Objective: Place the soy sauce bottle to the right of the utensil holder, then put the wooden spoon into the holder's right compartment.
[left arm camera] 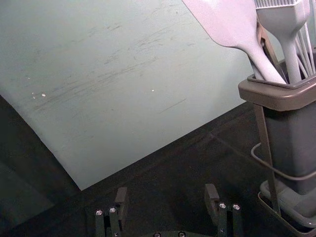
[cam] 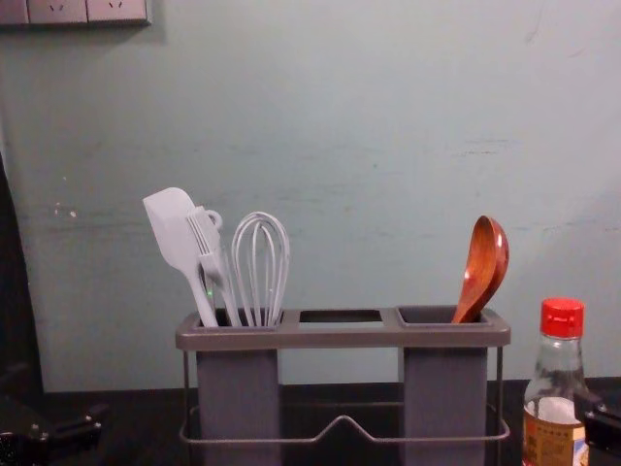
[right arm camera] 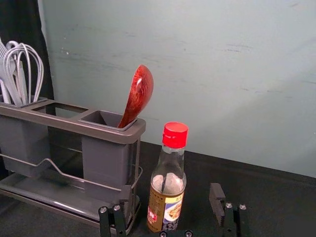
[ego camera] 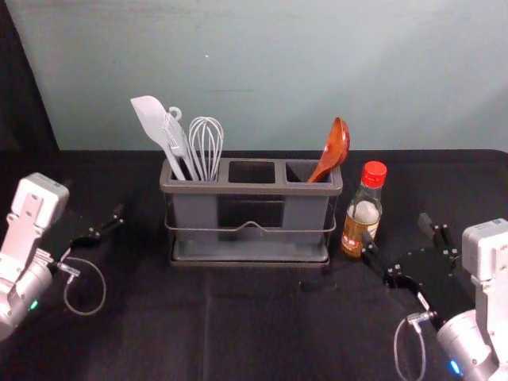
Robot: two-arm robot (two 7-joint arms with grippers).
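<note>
The soy sauce bottle (ego camera: 363,213), clear glass with a red cap and a brown and yellow label, stands upright on the black-covered desk (ego camera: 246,333). It is just beside the right end of the utensil holder (ego camera: 250,189), a set of grey plastic compartments in a dark wire frame with a brownish-grey rim.

The reddish-brown wooden spoon (ego camera: 336,144) is in the holder's right compartment, its bowl up above the rim and leaning outward to the right. In the left compartment are a white flat-bladed spatula (cam: 173,228), a pale pastry brush (cam: 208,248) with a ribbed head, and a white wire whisk (cam: 260,262), all with their heads up. A pale grey-green wall (ego camera: 278,71) rises behind the desk.

The right gripper (ego camera: 397,232) is low on the right in the head view, near the bottle. Its fingers are released and spread wide, one of them close to the bottle's lower part; whether they touch, I cannot tell. The left gripper (ego camera: 93,203) is over the left part of the desk, well apart from the holder, its fingers likewise released, with a wide gap between them.
</note>
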